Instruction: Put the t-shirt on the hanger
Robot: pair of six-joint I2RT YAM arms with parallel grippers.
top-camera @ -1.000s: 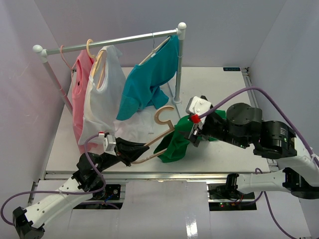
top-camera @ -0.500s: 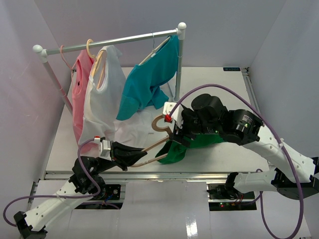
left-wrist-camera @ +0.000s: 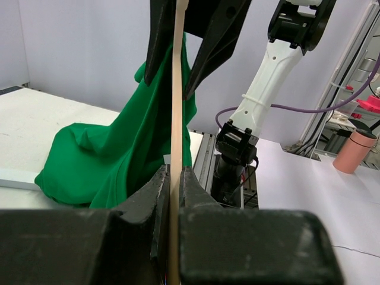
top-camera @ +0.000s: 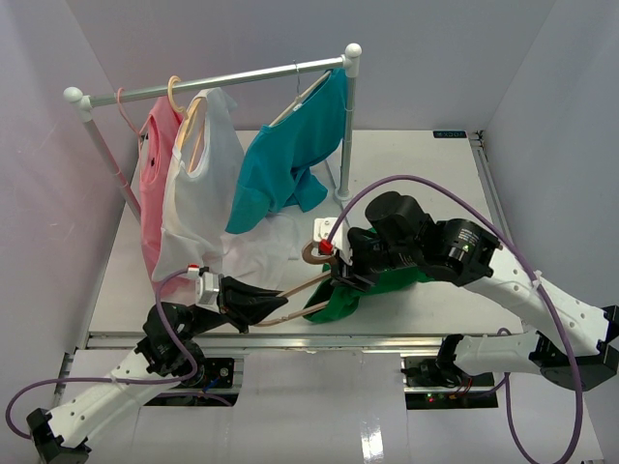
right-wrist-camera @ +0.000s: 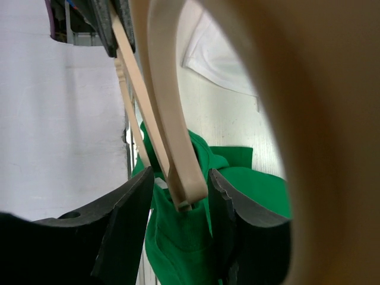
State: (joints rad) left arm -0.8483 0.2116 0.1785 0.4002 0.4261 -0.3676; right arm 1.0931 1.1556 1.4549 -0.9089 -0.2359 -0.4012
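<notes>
One hunched right arm (top-camera: 464, 253), right fingers (right-wrist-camera: 127, 219) astride the hanger (left-wrist-camera: 177, 89), grip unclear; left fingers (left-wrist-camera: 142, 202) clenched on its bar.

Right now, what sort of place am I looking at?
Probably a robotics lab test cell: a white table boxed in by plain walls, a small clothes rail, and two robot arms bolted at its near edge.

One green t-shirt (top-camera: 334, 300), one beige hanger (top-camera: 302, 284), three hung shirts (top-camera: 198, 193), one rail (top-camera: 222, 82), two arms (top-camera: 464, 256).

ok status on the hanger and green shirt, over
Left pincer shut on hanger arm. Right pincer straddling hanger neck, grip unclear. T-shirt bunched under it, trailing on table, half on.
</notes>
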